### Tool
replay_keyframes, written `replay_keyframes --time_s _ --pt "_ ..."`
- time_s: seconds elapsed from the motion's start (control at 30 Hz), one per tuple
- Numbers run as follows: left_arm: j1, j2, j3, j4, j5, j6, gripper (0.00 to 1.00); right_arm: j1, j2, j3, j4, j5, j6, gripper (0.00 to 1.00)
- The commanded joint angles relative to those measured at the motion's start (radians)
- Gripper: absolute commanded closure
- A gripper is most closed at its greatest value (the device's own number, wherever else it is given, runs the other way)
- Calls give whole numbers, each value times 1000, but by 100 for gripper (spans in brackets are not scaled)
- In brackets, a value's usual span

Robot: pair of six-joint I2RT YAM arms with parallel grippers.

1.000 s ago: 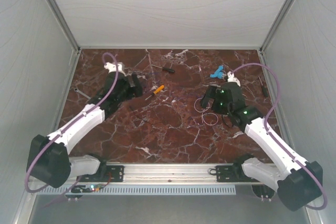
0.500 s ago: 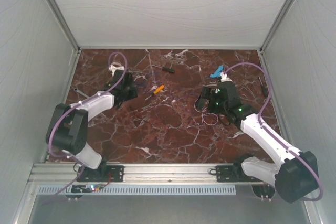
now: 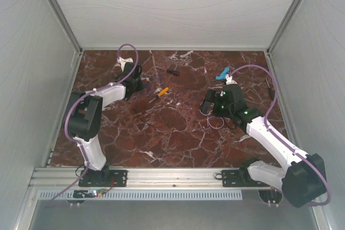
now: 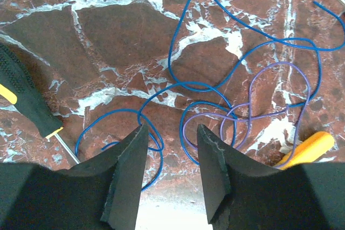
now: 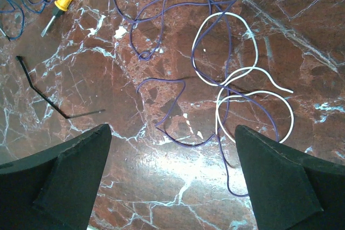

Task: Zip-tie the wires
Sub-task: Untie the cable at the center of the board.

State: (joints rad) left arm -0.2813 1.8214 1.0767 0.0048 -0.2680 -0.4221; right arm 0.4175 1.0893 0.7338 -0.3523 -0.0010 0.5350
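Observation:
The wires lie in two tangles on the marble table. In the left wrist view, thin blue wire (image 4: 178, 36) and a purple loop (image 4: 302, 79) sprawl just ahead of my left gripper (image 4: 172, 130). Its jaws stand partly apart with blue wire on the table between them. In the right wrist view, white loops (image 5: 292, 119) and purple wire (image 5: 186, 145) lie ahead of my right gripper (image 5: 172, 129), which is wide open and holds nothing. From above, the left gripper (image 3: 141, 85) is at the far left and the right gripper (image 3: 210, 106) hangs by a white loop (image 3: 214, 123).
An orange-handled screwdriver (image 3: 161, 91) lies between the arms, with a black-handled one (image 3: 173, 70) farther back. A thin black bent strip (image 5: 40, 92) lies left of the right gripper. A blue object (image 3: 222, 73) sits behind the right arm. Walls enclose the table.
The left arm has folded back and its gripper has shifted back and slightly right, jaws narrowing from wide open. The right gripper has edged slightly left and stays wide open.

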Motion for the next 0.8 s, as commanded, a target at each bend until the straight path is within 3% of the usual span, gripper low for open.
replay_keyframes --time_s 0.0,0.77 --pt "5 35 45 46 -30 2 59 -8 -3 -15 37 -13 -20 3" --pt "7 129 86 22 -54 -28 70 -26 10 -23 42 -25 -18 3"
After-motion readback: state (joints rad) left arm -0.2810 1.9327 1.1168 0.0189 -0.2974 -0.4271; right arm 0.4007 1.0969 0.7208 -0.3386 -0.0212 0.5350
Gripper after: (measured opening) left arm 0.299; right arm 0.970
